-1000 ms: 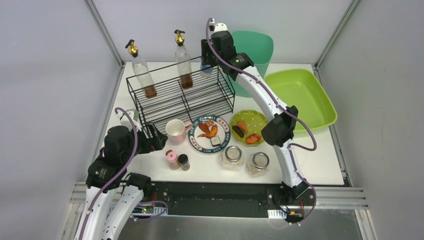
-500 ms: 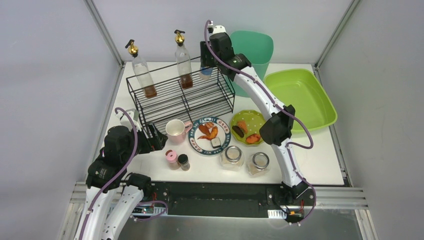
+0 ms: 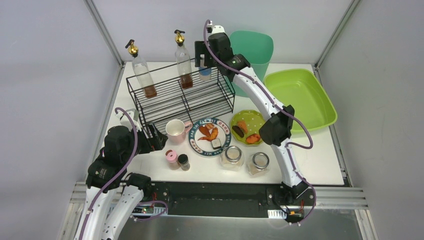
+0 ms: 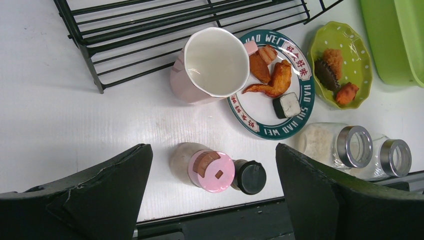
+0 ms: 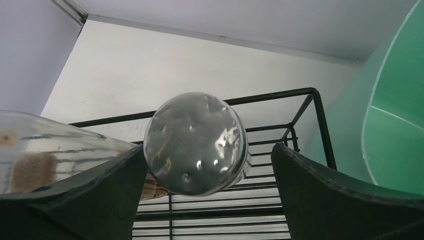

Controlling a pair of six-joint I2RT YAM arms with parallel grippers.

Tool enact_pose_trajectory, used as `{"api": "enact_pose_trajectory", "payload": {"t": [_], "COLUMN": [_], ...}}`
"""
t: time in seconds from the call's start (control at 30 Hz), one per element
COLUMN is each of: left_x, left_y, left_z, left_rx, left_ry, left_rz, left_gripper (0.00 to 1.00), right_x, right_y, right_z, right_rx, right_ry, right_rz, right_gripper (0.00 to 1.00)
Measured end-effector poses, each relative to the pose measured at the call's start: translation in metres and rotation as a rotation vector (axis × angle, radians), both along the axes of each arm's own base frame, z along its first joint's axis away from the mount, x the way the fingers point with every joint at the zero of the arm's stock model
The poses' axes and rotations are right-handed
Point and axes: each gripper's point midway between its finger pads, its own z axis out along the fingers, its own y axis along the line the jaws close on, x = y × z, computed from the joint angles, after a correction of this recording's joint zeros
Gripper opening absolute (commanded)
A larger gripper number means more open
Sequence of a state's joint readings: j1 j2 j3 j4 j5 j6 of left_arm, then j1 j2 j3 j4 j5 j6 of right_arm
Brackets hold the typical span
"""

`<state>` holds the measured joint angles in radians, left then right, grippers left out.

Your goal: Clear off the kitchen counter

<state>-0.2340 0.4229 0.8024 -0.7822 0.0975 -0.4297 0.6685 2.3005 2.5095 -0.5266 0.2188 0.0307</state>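
— Left arm first?
— Yours is folded low at the near-left corner of the kitchen counter [image 3: 320, 165], elbow back. The left gripper [image 3: 158, 138] points down over a pink-lidded shaker [image 4: 210, 170] and a black-capped jar [image 4: 250, 176]. Fingers spread wide, nothing held. No change from a second ago.
— Right arm?
— Stretched long to the far edge, wrist over the right end of the black wire rack [image 3: 180, 102]. The right gripper [image 5: 208, 150] straddles a silver-lidded shaker [image 5: 195, 142] sitting at the rack's far-right top corner. Fingers are parted, with a gap showing beside the lid, so no grip. A second ago they sat tighter on it. Your wrist has also slid slightly left.
— Counter?
— White top under everything, arm bases at its near edge.
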Motion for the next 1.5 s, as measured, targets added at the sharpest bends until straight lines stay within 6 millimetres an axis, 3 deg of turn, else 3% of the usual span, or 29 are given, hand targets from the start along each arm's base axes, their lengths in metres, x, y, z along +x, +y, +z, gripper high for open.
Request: {"api": "enact_pose_trajectory", "payload": {"t": [0.23,0.43,0.53,0.7,0.83,1.0,1.33,1.5], "left_x": [0.000,0.000,0.000,0.000,0.000,0.000,0.000,0.000], "left_y": [0.000,0.000,0.000,0.000,0.000,0.000,0.000,0.000], "left_z": [0.000,0.000,0.000,0.000,0.000,0.000,0.000,0.000], "left_rx": [0.000,0.000,0.000,0.000,0.000,0.001,0.001,0.001], "left_ry": [0.000,0.000,0.000,0.000,0.000,0.000,0.000,0.000], "left_rz": [0.000,0.000,0.000,0.000,0.000,0.001,0.001,0.001], "left_gripper": [0.99,0.99,0.99,0.99,0.99,0.99,0.99,0.99], "right_x": [-0.006,-0.034,-0.059,-0.117,-0.173,-0.218,-0.294,-0.321], "right_y": [0.005,-0.013,-0.030,-0.057,-0.080,-0.108,-0.127,-0.129], "right_z": [0.002,0.010,0.026,0.067,0.070,0.032,-0.096,-0.119], "right_rx": [0.011,-0.002,-0.004,0.007,0.012,-0.018,-0.241,-0.293], "right_ry": [-0.010,0.002,-0.012,-0.056,-0.029,0.074,0.353,0.416], "right_rz": [0.010,0.013,0.012,0.025,0.071,0.062,0.085,0.103], "right_gripper": [0.99,0.99,0.99,0.99,0.99,1.00,0.99,0.99]}}
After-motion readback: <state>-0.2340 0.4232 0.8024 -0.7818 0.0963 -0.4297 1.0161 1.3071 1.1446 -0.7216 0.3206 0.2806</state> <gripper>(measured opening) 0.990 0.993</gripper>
